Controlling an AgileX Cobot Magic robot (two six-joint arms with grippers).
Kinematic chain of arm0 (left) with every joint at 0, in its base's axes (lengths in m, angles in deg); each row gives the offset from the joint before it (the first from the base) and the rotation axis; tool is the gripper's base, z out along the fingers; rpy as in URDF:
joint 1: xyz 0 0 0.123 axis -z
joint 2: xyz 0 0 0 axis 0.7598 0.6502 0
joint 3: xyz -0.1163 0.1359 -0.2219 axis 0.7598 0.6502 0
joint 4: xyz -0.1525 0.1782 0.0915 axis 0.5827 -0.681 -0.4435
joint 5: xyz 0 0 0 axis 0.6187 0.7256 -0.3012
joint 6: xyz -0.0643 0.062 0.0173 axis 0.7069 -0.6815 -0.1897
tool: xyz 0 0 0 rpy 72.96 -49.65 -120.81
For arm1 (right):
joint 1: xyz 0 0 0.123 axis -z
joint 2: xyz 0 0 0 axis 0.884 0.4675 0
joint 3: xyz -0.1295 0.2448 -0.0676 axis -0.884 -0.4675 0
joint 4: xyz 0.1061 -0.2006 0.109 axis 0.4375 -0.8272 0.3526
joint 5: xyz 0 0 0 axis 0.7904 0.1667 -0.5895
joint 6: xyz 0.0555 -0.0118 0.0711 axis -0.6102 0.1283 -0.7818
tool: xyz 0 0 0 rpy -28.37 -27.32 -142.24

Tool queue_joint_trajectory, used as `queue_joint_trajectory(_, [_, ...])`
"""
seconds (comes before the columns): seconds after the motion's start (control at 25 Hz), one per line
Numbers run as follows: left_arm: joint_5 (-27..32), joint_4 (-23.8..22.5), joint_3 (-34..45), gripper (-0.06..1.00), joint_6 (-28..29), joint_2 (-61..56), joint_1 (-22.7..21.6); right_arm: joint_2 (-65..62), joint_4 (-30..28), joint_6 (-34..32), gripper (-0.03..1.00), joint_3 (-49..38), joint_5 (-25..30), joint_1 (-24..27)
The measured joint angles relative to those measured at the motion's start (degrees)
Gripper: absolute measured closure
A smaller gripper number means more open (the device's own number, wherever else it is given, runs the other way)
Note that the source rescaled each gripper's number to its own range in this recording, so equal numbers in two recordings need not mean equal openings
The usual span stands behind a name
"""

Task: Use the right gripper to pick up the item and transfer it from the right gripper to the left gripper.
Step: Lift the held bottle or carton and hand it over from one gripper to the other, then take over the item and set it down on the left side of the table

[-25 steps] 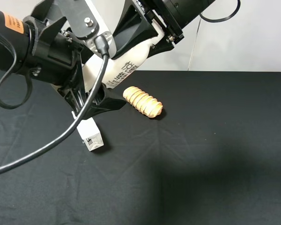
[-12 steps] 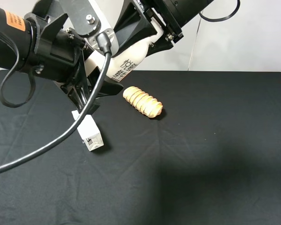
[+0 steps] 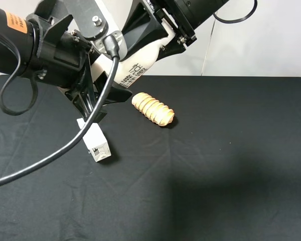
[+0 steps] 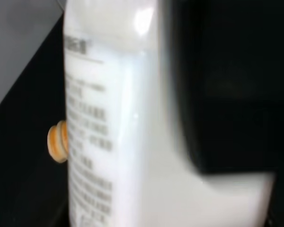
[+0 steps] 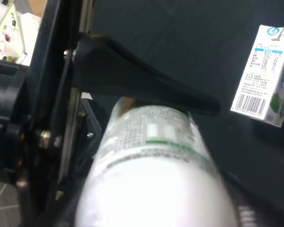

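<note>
The white bottle (image 3: pixel 135 68) with dark lettering hangs tilted in the air above the table's back left. My right gripper (image 3: pixel 159 42) is starting to open on its upper part from above. My left gripper (image 3: pixel 109 83), on the arm with the orange sticker, is shut around its lower end. In the right wrist view the bottle (image 5: pixel 151 161) fills the foreground, with its green band showing and a black left finger (image 5: pixel 146 87) pressed across its far end. In the left wrist view the bottle (image 4: pixel 113 132) is blurred and close, beside a black finger (image 4: pixel 227 94).
A ridged golden bread roll (image 3: pixel 153 109) lies on the black cloth table (image 3: pixel 231 150) just right of the grippers. A small white carton (image 3: pixel 95 143) lies on its side below the left gripper; it also shows in the right wrist view (image 5: pixel 267 78). A thick black cable hangs from the left arm.
The left gripper's lower finger has risen and closed against the bottle's lower end a second ago. The bottle shifted up slightly. Nothing has moved in the last half second.
</note>
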Motion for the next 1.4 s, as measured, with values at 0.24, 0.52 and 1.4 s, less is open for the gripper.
queue_joint_trajectory(0.24, [0.0,-0.1,0.0,0.94,0.0,0.6,0.0,-0.2,0.2,0.0,0.01,0.1,0.6,0.0])
queue_joint_trajectory(0.52, [0.0,-0.1,0.0,0.94,0.0,0.6,0.0,-0.2,-4.6,0.0,-0.01,0.1,0.9,0.0])
queue_joint_trajectory(1.4, [-1.3,-0.1,0.0,0.94,0.0,0.6,0.0,-12.2,-24.9,-8.3,-0.02,2.1,1.4,0.0])
